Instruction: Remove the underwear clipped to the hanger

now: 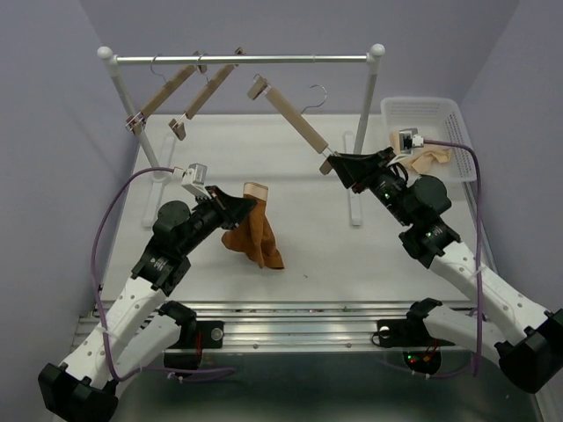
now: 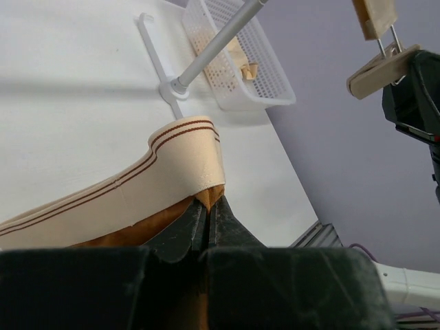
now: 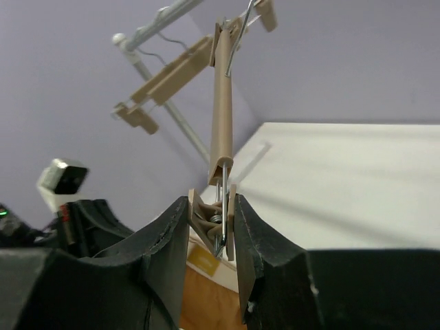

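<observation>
Underwear (image 1: pixel 255 236), soft rust-brown, pinched by left end effector (image 1: pixel 248 205); right end effector (image 1: pixel 337 164) clamps wooden hanger (image 1: pixel 295 116).

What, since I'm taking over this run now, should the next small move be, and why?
Probably raise the right tool to hook the hanger on the rail, then open it, keeping the underwear in the left one. The underwear hangs from the shut left tool alone, apart from the hanger, whose end clip the right tool pinches off to the side.

The underwear (image 1: pixel 253 236) is soft matt cloth; the hanger (image 1: pixel 295 120) is smooth pale wood with a shiny metal hook.
</observation>
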